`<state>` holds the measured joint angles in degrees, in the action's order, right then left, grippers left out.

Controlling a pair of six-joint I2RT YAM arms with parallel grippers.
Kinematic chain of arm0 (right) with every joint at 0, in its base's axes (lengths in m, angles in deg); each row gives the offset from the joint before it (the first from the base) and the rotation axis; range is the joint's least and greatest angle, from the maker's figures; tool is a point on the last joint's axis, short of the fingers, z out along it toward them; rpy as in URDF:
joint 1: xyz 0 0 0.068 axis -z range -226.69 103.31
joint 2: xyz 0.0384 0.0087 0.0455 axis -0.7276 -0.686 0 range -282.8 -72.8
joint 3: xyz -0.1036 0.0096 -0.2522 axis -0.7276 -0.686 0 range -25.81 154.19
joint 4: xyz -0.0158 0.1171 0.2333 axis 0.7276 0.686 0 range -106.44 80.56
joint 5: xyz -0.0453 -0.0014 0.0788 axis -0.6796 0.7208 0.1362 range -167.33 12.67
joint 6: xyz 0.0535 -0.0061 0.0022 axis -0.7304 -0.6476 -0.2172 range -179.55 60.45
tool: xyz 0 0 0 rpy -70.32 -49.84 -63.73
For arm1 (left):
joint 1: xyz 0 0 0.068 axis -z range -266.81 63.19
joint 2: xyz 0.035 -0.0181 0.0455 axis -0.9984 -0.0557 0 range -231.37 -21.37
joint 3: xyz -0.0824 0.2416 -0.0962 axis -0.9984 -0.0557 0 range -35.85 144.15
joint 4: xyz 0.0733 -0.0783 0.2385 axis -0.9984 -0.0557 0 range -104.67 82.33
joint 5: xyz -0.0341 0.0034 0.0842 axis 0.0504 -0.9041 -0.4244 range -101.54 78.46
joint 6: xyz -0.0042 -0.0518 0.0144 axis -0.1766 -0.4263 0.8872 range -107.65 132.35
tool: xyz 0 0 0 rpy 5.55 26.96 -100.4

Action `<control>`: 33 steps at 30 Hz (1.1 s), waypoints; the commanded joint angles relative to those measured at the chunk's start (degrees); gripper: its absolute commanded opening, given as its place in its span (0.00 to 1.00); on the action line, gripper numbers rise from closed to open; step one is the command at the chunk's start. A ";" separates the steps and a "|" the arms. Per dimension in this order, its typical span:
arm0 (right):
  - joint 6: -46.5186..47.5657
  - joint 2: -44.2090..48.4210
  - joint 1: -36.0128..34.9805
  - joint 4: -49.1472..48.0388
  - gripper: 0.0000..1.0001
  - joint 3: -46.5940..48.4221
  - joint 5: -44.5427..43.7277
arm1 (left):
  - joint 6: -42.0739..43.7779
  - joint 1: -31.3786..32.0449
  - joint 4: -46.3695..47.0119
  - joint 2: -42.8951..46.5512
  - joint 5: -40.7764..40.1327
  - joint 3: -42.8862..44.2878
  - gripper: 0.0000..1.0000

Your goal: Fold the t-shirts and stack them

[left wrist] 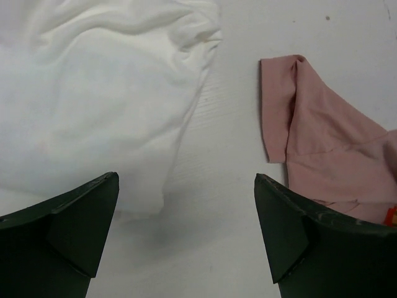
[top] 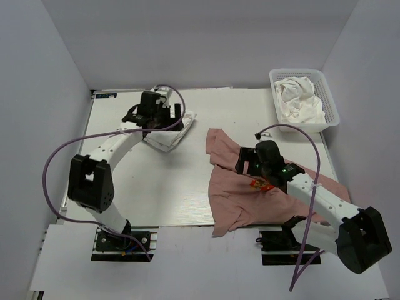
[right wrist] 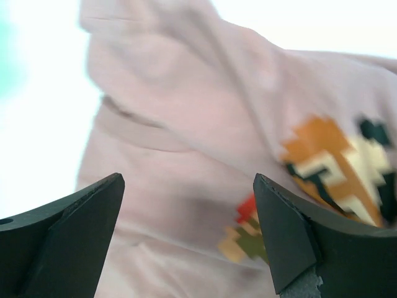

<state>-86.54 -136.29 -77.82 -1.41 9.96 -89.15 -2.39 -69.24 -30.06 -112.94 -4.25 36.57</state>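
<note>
T-shirt [top: 234, 187] of dusty pink, pixel print showing, sprawls crumpled on the white desk [top: 175, 187] between grey walls [top: 187, 44], left claw [left wrist: 186, 180] and right claw [right wrist: 189, 180] both wide, empty.

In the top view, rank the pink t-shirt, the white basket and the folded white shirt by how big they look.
pink t-shirt
basket
folded white shirt, though the left arm hides part of it

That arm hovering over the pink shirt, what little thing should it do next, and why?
Probably lower the right gripper onto the pink t-shirt and pinch an edge. Its jaws stand open and empty close above the cloth, and the shirt lies rumpled and unfolded on the table, so it likely needs gripping before any fold.
</note>
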 commanded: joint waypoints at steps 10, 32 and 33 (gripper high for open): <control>6.50 -1.99 -0.24 -7.56 0.90 -0.53 8.82 | 22.12 9.60 -3.80 -17.49 -20.09 10.63 1.00; 6.68 -9.20 0.02 -9.23 0.90 1.50 9.44 | 19.23 3.46 3.16 -44.98 -42.45 35.03 1.00; 6.68 -9.46 0.02 -8.96 0.90 1.76 8.83 | 17.14 3.44 2.45 -46.49 -43.32 36.98 1.00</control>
<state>-80.29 -145.07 -77.91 -9.02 9.35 -80.14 19.14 -63.82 -24.40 -156.08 -44.69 68.66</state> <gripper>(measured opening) 0.902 0.997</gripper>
